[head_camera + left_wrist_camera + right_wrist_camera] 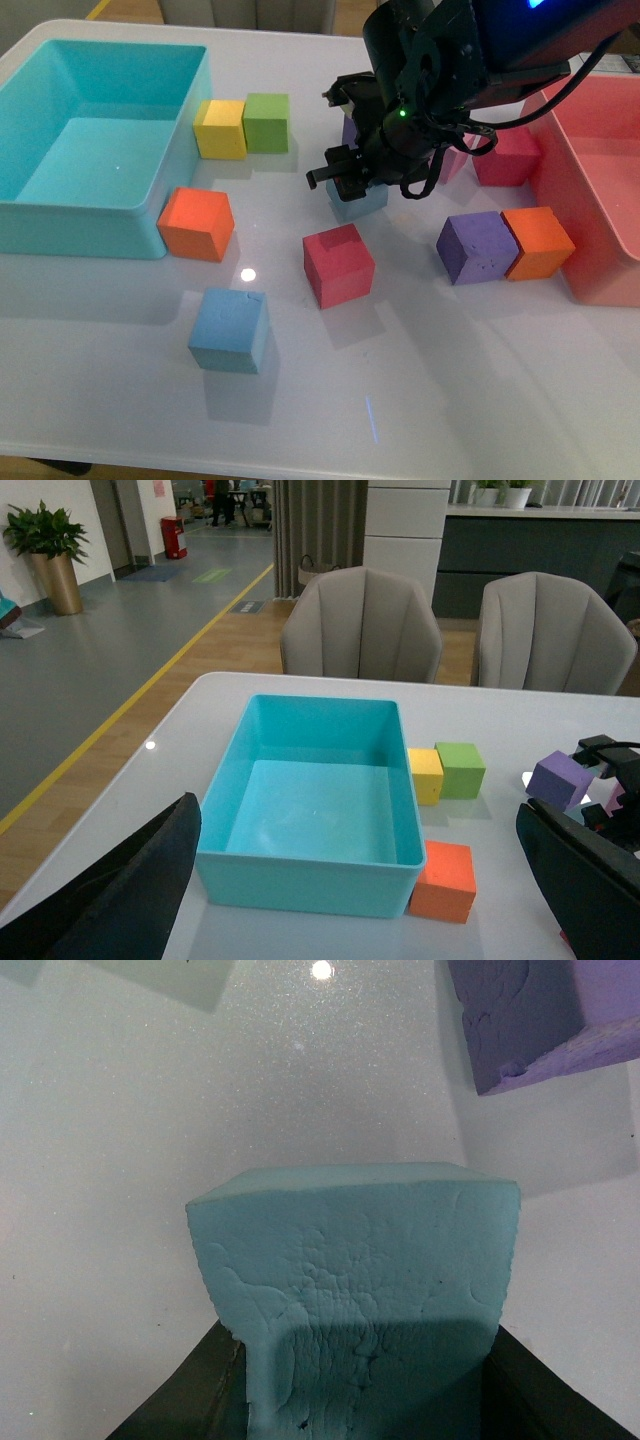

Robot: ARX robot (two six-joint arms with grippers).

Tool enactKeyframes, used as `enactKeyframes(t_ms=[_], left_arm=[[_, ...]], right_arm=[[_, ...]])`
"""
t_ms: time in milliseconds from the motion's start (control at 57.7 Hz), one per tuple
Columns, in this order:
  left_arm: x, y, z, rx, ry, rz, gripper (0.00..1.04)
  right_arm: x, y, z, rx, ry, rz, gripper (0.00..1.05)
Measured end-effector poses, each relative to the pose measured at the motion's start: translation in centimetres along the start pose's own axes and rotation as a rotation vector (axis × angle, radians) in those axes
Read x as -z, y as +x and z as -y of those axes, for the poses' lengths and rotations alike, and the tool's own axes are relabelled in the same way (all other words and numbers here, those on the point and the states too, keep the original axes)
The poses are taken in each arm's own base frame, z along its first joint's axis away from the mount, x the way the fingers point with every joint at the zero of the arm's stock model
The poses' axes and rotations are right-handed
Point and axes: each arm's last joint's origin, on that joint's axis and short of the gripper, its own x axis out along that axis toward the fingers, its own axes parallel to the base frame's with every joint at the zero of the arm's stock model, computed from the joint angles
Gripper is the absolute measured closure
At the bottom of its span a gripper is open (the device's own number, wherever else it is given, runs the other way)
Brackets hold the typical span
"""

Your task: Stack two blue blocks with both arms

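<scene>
While the right arm reaches over the mid-table, the scene, from big to small:

- White glossy table (450,390), cubes scattered on it.
- Large turquoise plastic bin (60,215) at the left side. Only its own floor shows inside, from the front and from the left wrist view (300,880).
- Pink plastic bin (590,260) at the right edge, cut off by the frame; I cannot tell what it holds.
- Right gripper (350,178): black fingers (185,1400) are clamped on opposite sides of one light-blue foam cube (360,198). The right wrist view alone shows its pitted face (360,1290) up close, square to the fingers, with a purple foam cube (530,1020) just beyond. I cannot tell if it is lifted off the table.
- Left gripper (350,910) shows only in its own wrist view, its pads spread wide with nothing held, above the table's left end. That view also shows two grey chairs (360,625).
- Second light-blue foam cube (228,330) shows only in the front view. It is near the front edge, well apart from the first, flat on one face and turned slightly. Being a cube, it has no long axis.
- Red foam cube (338,265) sits between the two blue ones.
- Orange foam cube (195,223) touches the turquoise bin's corner.
</scene>
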Motion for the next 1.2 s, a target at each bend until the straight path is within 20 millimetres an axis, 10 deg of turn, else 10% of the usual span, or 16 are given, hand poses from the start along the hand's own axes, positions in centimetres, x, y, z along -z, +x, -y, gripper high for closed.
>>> enactKeyframes(t_ms=[173,555,918,1057,1196], left_arm=[[0.0,0.0,0.0,0.000,0.000,0.000,0.09],[0.0,0.0,0.0,0.000,0.000,0.000,0.09],[0.0,0.0,0.0,0.000,0.000,0.000,0.09],[0.0,0.0,0.0,0.000,0.000,0.000,0.09],[0.0,0.0,0.0,0.000,0.000,0.000,0.09]], right_arm=[[0.0,0.1,0.0,-0.002,0.001,0.001,0.61],[0.5,-1.4,0.5,0.026,0.007,0.064,0.09],[-0.8,-13.6,1.0,0.019,0.052,0.420,0.09],[1.8,-18.5,1.4,0.124,0.091,0.546,0.12],[8.0,-24.9,3.7,0.355,0.226,0.889,0.38]])
